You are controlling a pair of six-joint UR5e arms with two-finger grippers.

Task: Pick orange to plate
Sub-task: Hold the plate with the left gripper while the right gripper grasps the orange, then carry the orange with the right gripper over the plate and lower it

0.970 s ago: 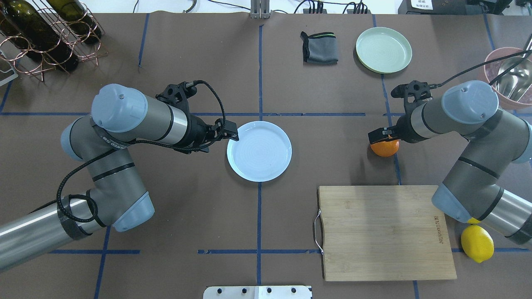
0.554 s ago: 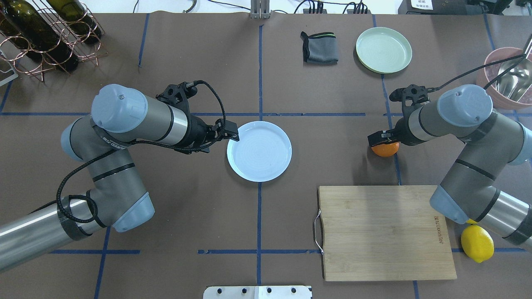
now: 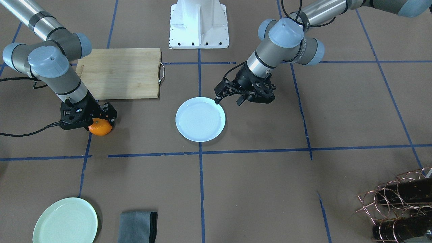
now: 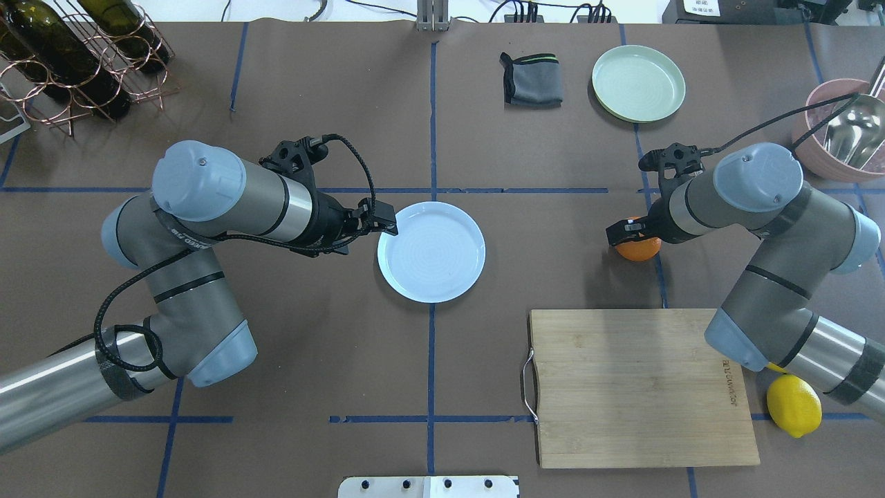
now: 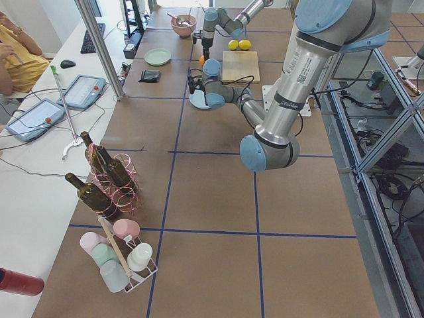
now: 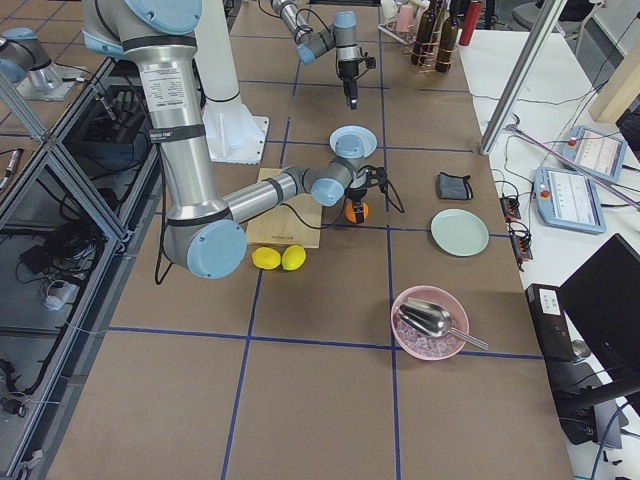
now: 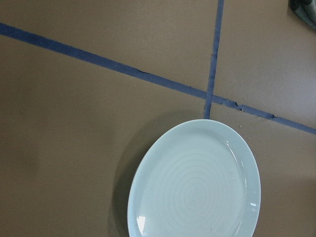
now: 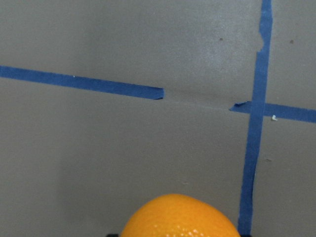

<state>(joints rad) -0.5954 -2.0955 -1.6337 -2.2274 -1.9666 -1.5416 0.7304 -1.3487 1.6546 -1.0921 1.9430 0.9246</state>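
The orange rests on the brown table at the right, also seen as the orange in the front view and low in the right wrist view as the orange. My right gripper is down over it, open, its fingers straddling the fruit. The pale bluish-white plate lies empty at the table's centre, well left of the orange; the left wrist view shows the plate from close above. My left gripper hovers open at the plate's left rim with nothing in it.
A wooden cutting board lies near the front right, with a lemon beside it under my right arm. A mint-green plate and grey cloth sit at the back. A pink bowl is far right, a wine rack back left.
My right arm has shifted slightly left and lower, bringing its gripper further over the orange. The orange, plate and left arm have not moved.
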